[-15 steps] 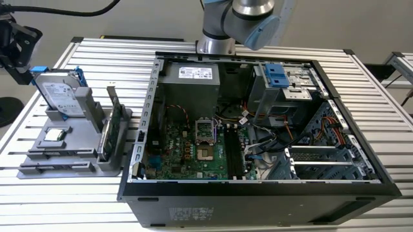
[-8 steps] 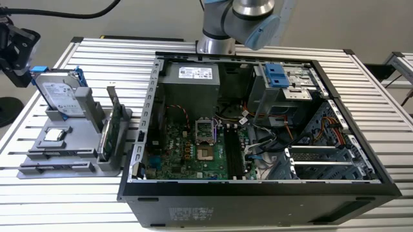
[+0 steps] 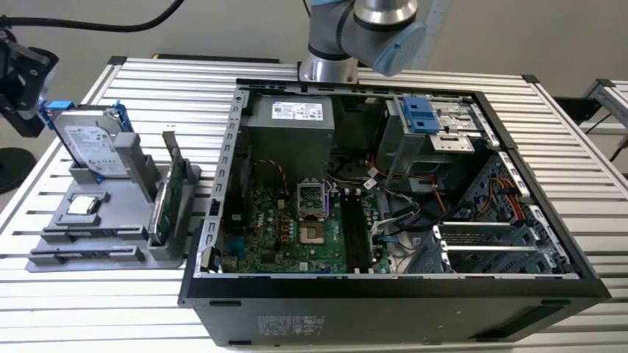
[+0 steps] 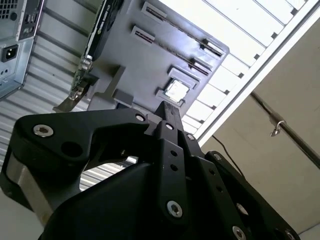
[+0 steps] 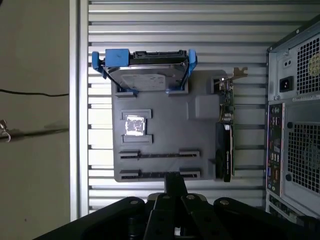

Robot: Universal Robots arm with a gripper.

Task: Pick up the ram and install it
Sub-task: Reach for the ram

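My gripper (image 5: 175,177) hangs high above the front edge of a grey parts holder (image 5: 165,112), and its dark fingertips (image 4: 169,107) are pressed together with no gap, so it is shut. Nothing shows sticking out from between them. The ram is hidden: the holder's two slotted rows (image 5: 160,155) show just thin dark lines. In the exterior view the open computer case (image 3: 220,184) has its motherboard (image 3: 294,228) with long black slots (image 3: 355,232) facing up.
The holder (image 3: 118,195) also carries a hard drive in blue clips (image 5: 145,75), a square processor (image 5: 135,125) and an upright green card with a metal bracket (image 5: 226,125). My black gripper hangs at the exterior view's left. Everything rests on a slatted metal table (image 3: 147,81).
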